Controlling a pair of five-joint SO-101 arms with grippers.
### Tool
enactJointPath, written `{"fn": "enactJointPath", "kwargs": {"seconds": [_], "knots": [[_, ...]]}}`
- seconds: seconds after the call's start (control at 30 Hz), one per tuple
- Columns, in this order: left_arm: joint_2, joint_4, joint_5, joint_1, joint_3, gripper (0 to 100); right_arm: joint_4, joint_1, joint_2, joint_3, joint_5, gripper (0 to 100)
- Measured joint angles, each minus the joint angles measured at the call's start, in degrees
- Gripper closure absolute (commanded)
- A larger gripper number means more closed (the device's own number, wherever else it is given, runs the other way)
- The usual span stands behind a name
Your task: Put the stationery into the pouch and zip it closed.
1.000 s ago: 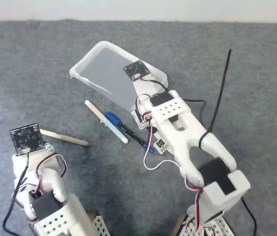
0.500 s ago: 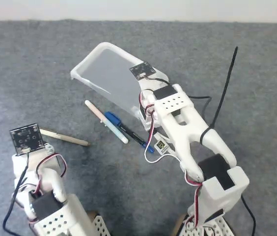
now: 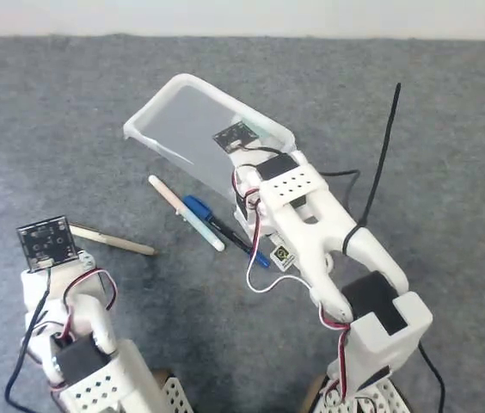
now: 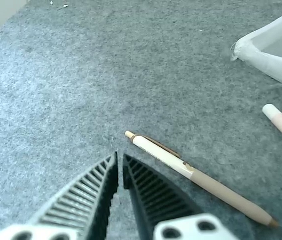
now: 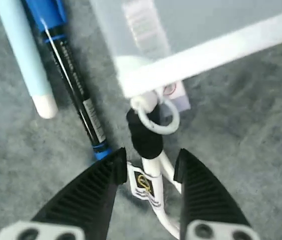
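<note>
**Pouch and stationery on the carpet, only the left arm at rest.** The pouch, a flat translucent plastic sleeve with a white rim and rounded corners, was laid on grey short-pile carpet. At its near corner a zipper pull was seen: a white ring, a black bead and a white cord carrying a small printed tag.

Just beside the pouch's near edge two slim cylinders were laid side by side. One was a cream pen with a rounded end, the other a blue-capped pen with a glossy black barrel. A beige pen with a clip was laid well apart from them, nearer the left arm.

The right arm was stretched forward over the pouch's near corner. The right gripper was held released, its ribbed black jaws parted on either side of the cord; contact could not be judged. The left arm was folded back near its base. The left gripper was clenched on nothing, just beside the beige pen's tip.

In the high view the pouch's near corner was covered by the right arm, and one end of the beige pen by the left wrist. Whether the zipper was open could not be told.
</note>
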Motion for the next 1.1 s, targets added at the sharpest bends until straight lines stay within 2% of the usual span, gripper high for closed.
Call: {"fn": "enactJointPath", "kwargs": {"seconds": [0.37,1.0,1.1], "knots": [[0.0,0.0,0.0,0.0,0.0,99,-5.27,-0.09,0.0,0.18,0.0,83.7],[0.0,-0.53,0.0,0.0,0.0,99,-5.27,-0.97,6.86,0.0,0.53,83.8],[0.0,-0.97,0.0,0.0,0.0,99,-5.27,-0.97,6.86,-0.09,0.53,87.3]]}}
